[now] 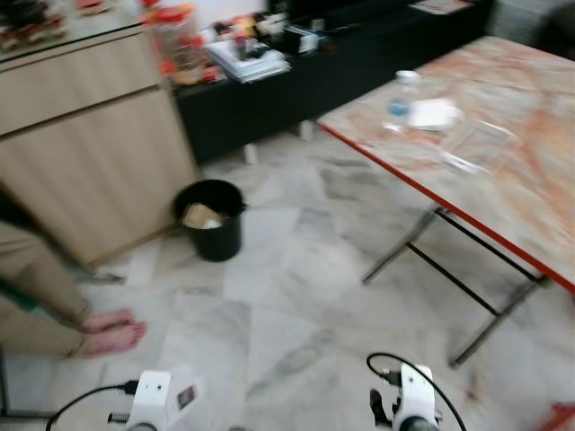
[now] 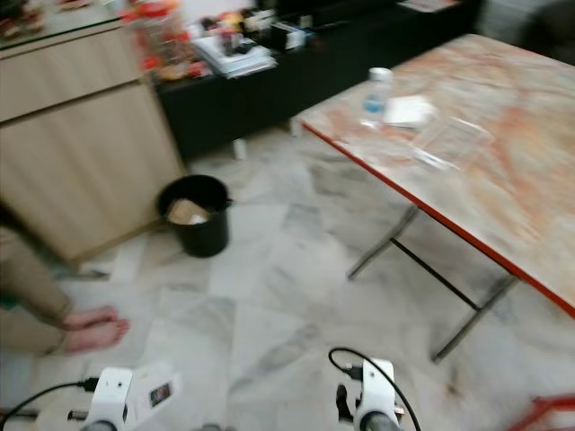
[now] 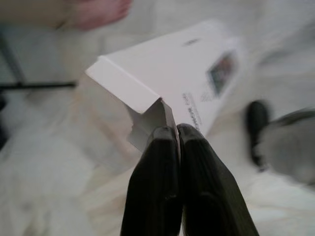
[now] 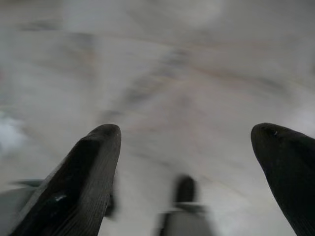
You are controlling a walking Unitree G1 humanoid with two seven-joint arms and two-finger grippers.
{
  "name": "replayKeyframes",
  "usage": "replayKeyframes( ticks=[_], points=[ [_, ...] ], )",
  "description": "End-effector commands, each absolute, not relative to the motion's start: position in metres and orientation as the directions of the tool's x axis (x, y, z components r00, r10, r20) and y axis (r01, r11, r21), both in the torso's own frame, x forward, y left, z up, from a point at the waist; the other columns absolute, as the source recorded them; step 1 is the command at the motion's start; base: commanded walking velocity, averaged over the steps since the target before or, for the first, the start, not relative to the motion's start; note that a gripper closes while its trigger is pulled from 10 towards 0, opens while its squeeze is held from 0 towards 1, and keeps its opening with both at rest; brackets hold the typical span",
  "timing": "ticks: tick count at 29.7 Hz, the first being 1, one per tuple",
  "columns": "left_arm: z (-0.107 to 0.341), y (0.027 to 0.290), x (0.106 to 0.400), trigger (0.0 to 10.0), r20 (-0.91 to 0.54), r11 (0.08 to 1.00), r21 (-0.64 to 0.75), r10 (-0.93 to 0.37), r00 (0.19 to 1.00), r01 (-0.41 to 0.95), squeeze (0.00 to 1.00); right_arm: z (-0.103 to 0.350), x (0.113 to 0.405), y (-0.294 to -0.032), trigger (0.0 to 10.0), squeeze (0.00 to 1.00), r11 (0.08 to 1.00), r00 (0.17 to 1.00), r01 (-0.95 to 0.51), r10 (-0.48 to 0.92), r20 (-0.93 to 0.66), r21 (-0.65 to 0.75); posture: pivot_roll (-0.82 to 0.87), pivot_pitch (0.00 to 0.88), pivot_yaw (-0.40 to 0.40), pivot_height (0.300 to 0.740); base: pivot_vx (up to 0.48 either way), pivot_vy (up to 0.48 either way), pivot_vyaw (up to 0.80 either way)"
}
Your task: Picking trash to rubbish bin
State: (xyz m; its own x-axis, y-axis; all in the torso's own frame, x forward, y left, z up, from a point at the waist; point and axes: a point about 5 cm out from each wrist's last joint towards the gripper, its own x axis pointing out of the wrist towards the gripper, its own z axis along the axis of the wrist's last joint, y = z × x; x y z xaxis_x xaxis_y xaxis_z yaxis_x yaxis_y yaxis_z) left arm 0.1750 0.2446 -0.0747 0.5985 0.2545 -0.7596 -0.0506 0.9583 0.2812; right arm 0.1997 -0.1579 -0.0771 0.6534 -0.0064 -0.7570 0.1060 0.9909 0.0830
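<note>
Now | left gripper [image 3: 177, 130] jaws pinched on the flap of a white carton [image 3: 167, 78], held low over the floor | right gripper [image 4: 187, 147] jaws spread, empty | black bin [image 1: 212, 218] ahead by the cabinet [image 1: 85, 144] | advice: approach squarely, keep clear of the person's feet [image 1: 112, 330], release only above the rim.

Head stereo pair looks forward and down, sharing floor [image 1: 296, 296], bin [image 1: 212, 218] and table [image 2: 503, 162]. 2 wrist cameras face the floor, apparently near; all views are blurred.
</note>
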Motion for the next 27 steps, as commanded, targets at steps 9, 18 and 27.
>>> replayKeyframes(
  ticks=[9,18,27],
  points=[
    [-0.0725,0.2404,0.1820,10.0,-0.752,0.961,0.273,0.244,0.612,-0.047,0.00,-0.0818,0.1906,-0.1658,10.0,0.00,0.989,0.621,0.129,-0.027,-0.783,0.068,0.11,0.097,0.037,0.728,0.386,0.000,0.00],
    [-0.0723,0.2391,0.1832,10.0,-0.752,0.962,0.271,0.239,0.614,-0.043,0.00,-0.0820,0.1902,-0.1664,10.0,0.00,0.989,0.621,0.132,-0.029,-0.784,0.068,0.12,0.114,0.035,0.728,0.382,0.000,0.00],
    [-0.0724,0.2385,0.1834,10.0,-0.752,0.962,0.267,0.240,0.614,-0.049,0.00,-0.0850,0.1850,-0.1622,10.0,0.00,0.999,0.601,0.042,-0.010,-0.799,0.020,0.12,0.136,0.037,0.728,0.383,0.000,0.33]
  ],
)
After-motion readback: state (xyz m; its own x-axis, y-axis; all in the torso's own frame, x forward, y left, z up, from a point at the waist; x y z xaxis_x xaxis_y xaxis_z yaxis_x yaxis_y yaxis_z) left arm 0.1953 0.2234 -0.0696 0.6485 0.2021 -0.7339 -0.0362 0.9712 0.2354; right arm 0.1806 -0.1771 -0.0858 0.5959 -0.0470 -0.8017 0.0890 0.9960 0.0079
